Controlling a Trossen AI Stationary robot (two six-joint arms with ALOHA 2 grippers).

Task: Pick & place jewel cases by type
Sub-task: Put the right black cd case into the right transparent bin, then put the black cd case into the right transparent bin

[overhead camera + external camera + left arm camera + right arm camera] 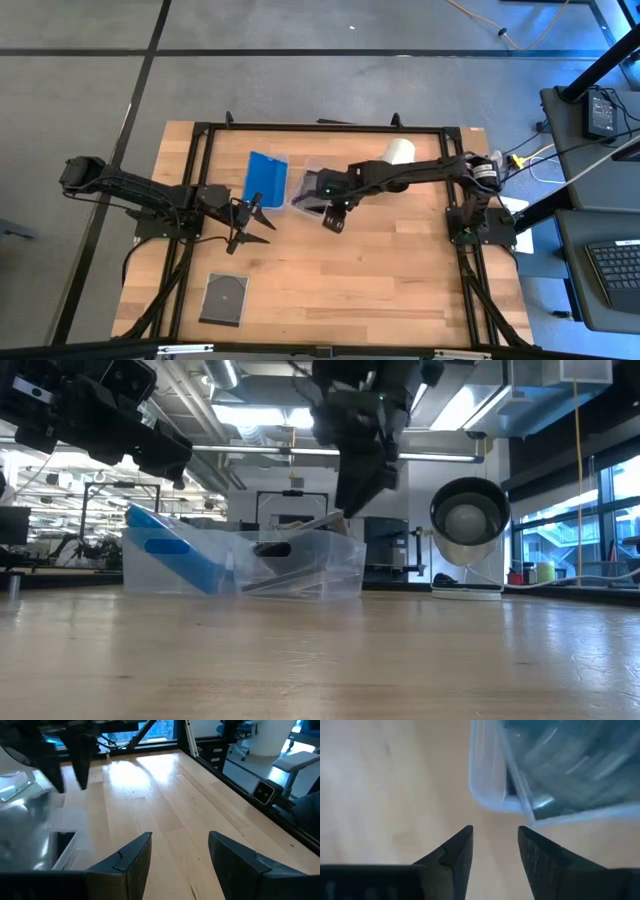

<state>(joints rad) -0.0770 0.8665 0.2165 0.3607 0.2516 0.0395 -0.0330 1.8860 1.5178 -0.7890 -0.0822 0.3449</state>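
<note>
1. One dark case (224,298) lies flat on the table (400,290), well apart from both tubs.
2. Likely light, stiff, slippery and brittle; grip opposite edges.
3. Left gripper (250,222) and right gripper (334,220) hang spread, empty.

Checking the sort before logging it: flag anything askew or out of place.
One dark grey square jewel case showing a disc lies alone near the table's front-left corner, far from the clear plastic tubs. A translucent blue jewel case leans tilted in its tub.
</note>
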